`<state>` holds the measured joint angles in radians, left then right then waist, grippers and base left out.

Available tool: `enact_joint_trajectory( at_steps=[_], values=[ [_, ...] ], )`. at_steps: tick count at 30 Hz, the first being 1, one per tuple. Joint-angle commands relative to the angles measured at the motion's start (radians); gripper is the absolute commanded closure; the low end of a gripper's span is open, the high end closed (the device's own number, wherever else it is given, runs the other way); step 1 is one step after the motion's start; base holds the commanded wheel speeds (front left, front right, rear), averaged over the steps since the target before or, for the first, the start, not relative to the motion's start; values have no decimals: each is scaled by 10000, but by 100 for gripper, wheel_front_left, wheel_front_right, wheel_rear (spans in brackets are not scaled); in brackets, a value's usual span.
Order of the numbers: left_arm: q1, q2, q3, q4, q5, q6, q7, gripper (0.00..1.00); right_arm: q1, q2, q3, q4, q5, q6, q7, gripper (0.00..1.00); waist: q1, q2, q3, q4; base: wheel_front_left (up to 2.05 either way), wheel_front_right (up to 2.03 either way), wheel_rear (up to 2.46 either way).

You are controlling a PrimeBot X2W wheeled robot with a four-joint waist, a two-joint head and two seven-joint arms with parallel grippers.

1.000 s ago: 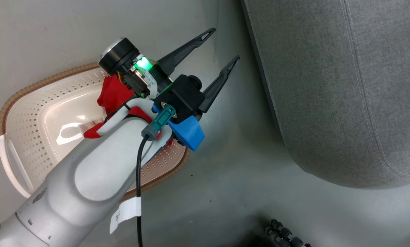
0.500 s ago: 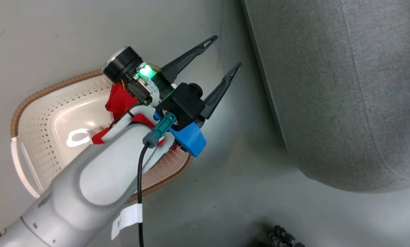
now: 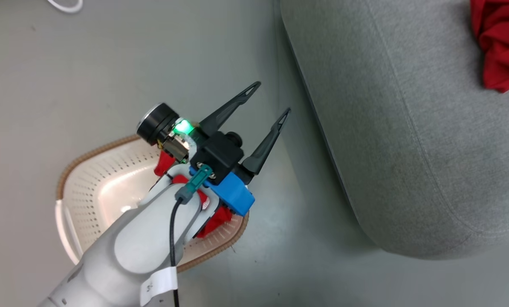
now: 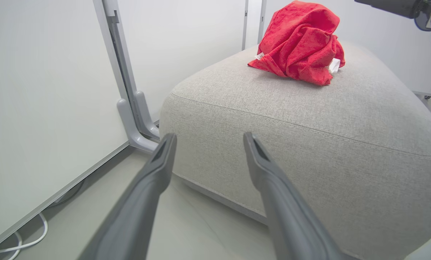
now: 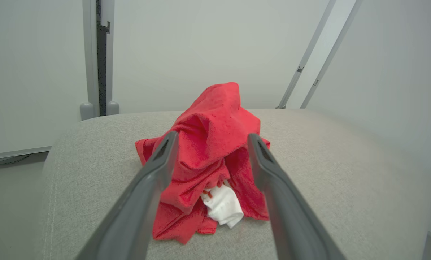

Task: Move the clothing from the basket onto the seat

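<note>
Right hand (image 5: pixel 212 136) opened, clothing (image 5: pixel 208 162) on seat (image 5: pixel 327 173) (crumpled)

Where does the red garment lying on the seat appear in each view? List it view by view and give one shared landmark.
Head view: red garment in the upper right corner, on the seat.
Left wrist view: red garment at the top, right of centre, on the seat's top.
Right wrist view: red garment at the centre, heaped on the seat.
Shared landmark: the grey seat beneath it.
</note>
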<state>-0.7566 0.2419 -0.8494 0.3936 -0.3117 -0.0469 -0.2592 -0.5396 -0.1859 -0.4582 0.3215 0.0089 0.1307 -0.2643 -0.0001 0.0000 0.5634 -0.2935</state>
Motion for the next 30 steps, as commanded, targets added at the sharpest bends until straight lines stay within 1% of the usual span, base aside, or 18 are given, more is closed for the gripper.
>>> enact_joint_trajectory(
  at_steps=[1, 4, 8, 12, 16, 19, 23, 30],
  values=[
    [184, -49, 144, -10, -53, 86, -61, 0, 260, 43, 195, -160, -76, 1, -4, 0, 1, 0, -676, 219, 0, 0, 0],
    [704, -109, 724, -410, -63, 295, -65, 0, 645, -57, 844, -555, 111, 1, -4, 0, 1, 0, -1271, 483, 0, 0, 0],
    [1513, -140, 1725, -955, 83, 500, -69, 0, 1036, -230, 1776, -837, 281, 3, -3, 0, 1, 0, -1950, 914, 0, 0, 0],
    [2360, -235, 2759, -1290, 263, 575, -69, 0, 1304, -257, 2657, -1070, 453, 1, -4, 0, 1, 0, -2588, 1356, 0, 0, 0],
    [3118, -443, 3864, -1497, 496, 651, -70, 0, 1524, -111, 3383, -1095, 623, 1, -3, 0, 1, 0, -3170, 1792, 0, 0, 0],
    [3606, -640, 4620, -1621, 710, 610, -71, 0, 1694, -6, 3857, -1096, 681, 1, -3, 0, 1, 0, -3533, 2079, 0, 0, 0],
    [4184, -909, 5458, -1700, 1003, 427, -65, 0, 1921, 165, 4376, -988, 747, 1, -4, 0, 1, 0, -3980, 2401, 0, 0, 0],
    [5211, -1394, 6471, -1608, 1430, -14, -65, 0, 2467, 524, 4713, -603, 994, 1, -2, 0, 1, 0, -4726, 2803, 0, 0, 0]
  ],
)
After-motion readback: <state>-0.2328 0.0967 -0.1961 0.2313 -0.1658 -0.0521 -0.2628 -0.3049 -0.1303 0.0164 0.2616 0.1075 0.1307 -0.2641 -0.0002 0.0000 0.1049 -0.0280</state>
